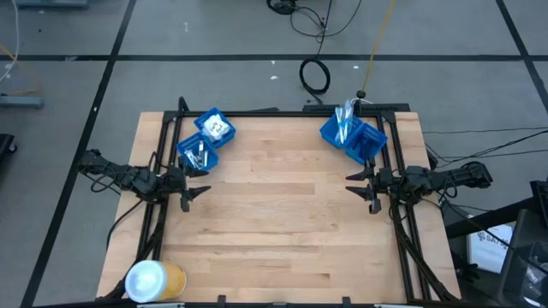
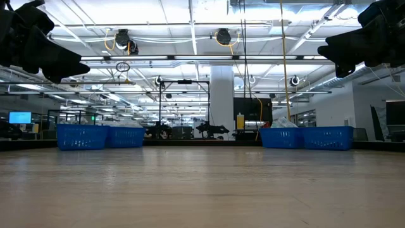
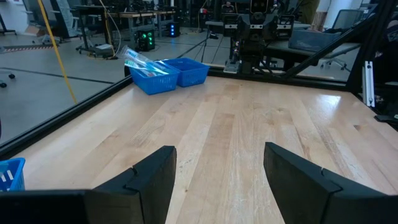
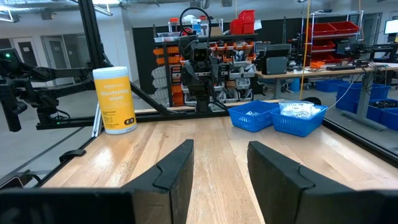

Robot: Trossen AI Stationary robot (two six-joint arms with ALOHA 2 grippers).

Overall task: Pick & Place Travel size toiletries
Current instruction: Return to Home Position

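White packets [image 1: 219,128] and small silver bits [image 1: 199,156] lie in the two left blue bins [image 1: 204,121]. Toothbrushes [image 1: 345,114] poke out of the right blue bins [image 1: 381,137]. No small thing lies loose on the wood desk [image 1: 282,222], so the sorting looks done. The left pincer [image 1: 204,181] and right pincer [image 1: 351,183] hang spread and empty at the desk's sides. A yellow tub of wipes stands in a near corner.
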